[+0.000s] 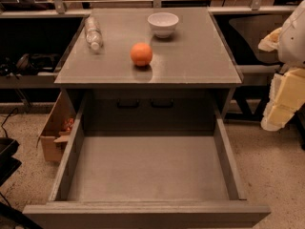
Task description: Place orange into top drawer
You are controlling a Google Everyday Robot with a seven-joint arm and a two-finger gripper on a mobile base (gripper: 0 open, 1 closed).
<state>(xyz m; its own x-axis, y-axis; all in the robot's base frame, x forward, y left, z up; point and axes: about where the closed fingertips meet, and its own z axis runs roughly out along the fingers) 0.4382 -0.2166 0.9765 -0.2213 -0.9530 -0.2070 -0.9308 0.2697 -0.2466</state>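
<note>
- Orange [141, 54]: round, matte, near the centre of the tabletop [200, 56].
- Drawer [147, 168]: grey, flat-walled, open below the front edge.
- Gripper [281, 99]: cream, blocky, past the right edge; I cannot tell its state.

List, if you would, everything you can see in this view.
orange: one, orange, middle of the cabinet top
white bowl: one, white, upright at the back of the top
bottle: one, clear, lying on its side at the top's left
top drawer: one, grey, pulled open, orange not in it
grey cabinet: one, grey, centre
cardboard box: one, brown, floor left of the drawer
gripper: one, cream, right edge, apart from the orange
</note>
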